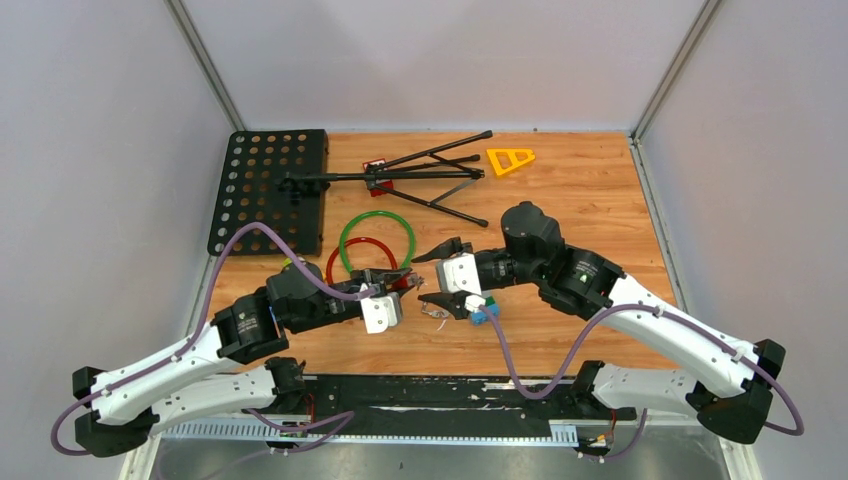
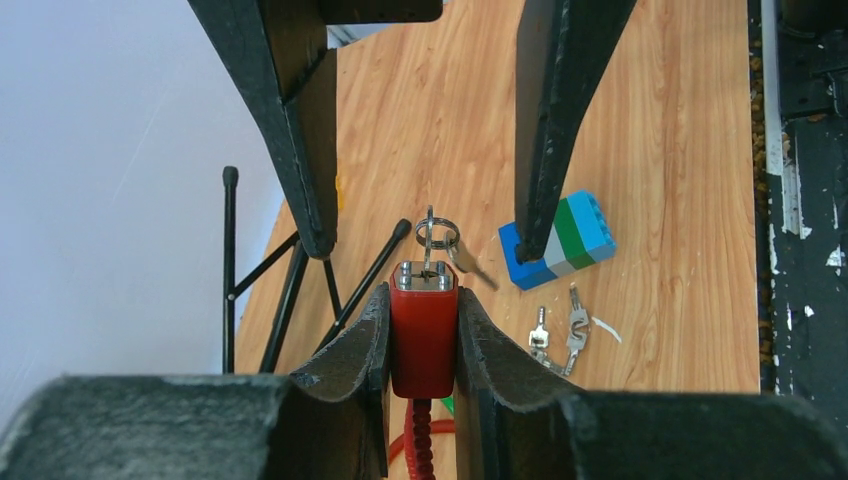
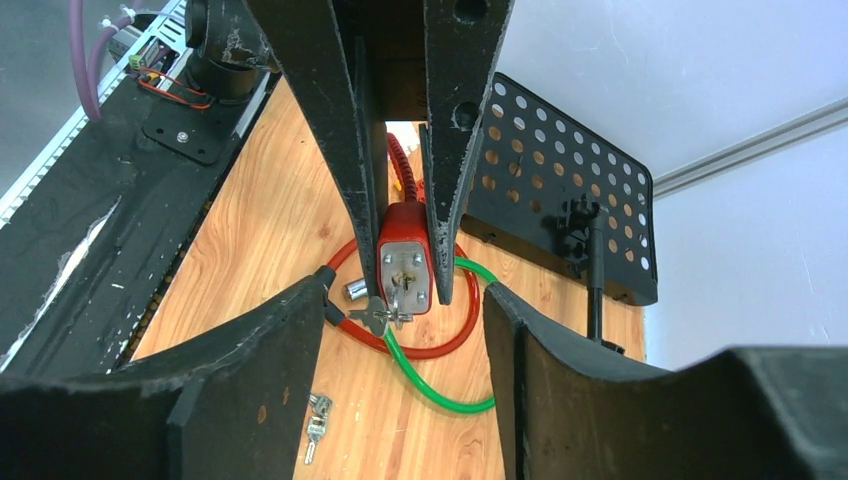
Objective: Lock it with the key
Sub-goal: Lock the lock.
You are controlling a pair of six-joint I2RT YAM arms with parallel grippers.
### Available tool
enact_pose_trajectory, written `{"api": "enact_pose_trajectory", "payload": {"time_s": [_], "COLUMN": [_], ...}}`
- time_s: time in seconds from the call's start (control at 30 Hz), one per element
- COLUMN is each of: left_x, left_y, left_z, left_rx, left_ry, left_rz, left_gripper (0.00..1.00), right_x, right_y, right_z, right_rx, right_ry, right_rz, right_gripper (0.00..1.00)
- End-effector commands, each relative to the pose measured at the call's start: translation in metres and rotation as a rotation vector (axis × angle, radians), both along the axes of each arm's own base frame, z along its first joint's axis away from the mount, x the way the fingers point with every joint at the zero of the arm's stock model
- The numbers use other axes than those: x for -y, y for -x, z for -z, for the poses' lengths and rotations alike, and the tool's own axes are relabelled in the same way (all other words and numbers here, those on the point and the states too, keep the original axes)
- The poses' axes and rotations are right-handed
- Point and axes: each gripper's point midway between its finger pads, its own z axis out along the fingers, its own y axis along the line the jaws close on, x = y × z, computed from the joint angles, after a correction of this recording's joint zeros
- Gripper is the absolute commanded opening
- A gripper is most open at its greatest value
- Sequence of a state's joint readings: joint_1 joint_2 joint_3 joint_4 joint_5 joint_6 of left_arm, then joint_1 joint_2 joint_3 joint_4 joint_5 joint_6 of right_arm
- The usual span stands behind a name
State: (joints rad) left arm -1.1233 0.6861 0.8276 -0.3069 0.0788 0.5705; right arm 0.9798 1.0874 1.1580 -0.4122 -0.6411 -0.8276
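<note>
My left gripper (image 2: 423, 300) is shut on the red lock body (image 2: 423, 345) of a red cable lock and holds it above the table. A key on a small ring (image 2: 435, 240) sticks out of the keyhole. In the right wrist view the lock (image 3: 405, 262) faces the camera with the key (image 3: 385, 312) hanging from it. My right gripper (image 3: 405, 300) is open, one finger on each side of the key, touching nothing. From above, the right gripper (image 1: 440, 275) faces the left gripper (image 1: 393, 284) closely. The cable's metal end pin (image 3: 357, 291) lies free beside the lock.
A green cable loop (image 1: 377, 240) overlaps the red cable (image 1: 345, 262). Spare keys (image 1: 435, 312) and a blue-green toy block (image 1: 483, 310) lie under the right gripper. A black perforated plate (image 1: 270, 190), tripod legs (image 1: 400, 180) and an orange triangle (image 1: 510, 160) lie at the back.
</note>
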Motion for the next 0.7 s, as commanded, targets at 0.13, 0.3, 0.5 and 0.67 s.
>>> {"api": "enact_pose_trajectory", "payload": {"time_s": [0.13, 0.3, 0.5, 0.67], "left_x": [0.0030, 0.0032, 0.0037, 0.0038], "left_y": [0.0009, 0.0004, 0.0010, 0.0003], "left_z": [-0.0278, -0.0263, -0.0241, -0.0250], "left_rx": [0.052, 0.048, 0.039, 0.042], "left_ry": [0.066, 0.063, 0.059, 0.058], "left_rz": [0.021, 0.018, 0.020, 0.018], "left_gripper": [0.00, 0.00, 0.00, 0.00], "right_x": [-0.0063, -0.0064, -0.0057, -0.0039], "right_y": [-0.0003, 0.0011, 0.0022, -0.0022], "right_z": [-0.0086, -0.0096, -0.0063, -0.0015], "right_rx": [0.025, 0.010, 0.003, 0.004], "right_ry": [-0.045, -0.045, -0.031, -0.009], "right_rz": [0.009, 0.012, 0.015, 0.047], "right_gripper": [0.49, 0.37, 0.24, 0.07]}}
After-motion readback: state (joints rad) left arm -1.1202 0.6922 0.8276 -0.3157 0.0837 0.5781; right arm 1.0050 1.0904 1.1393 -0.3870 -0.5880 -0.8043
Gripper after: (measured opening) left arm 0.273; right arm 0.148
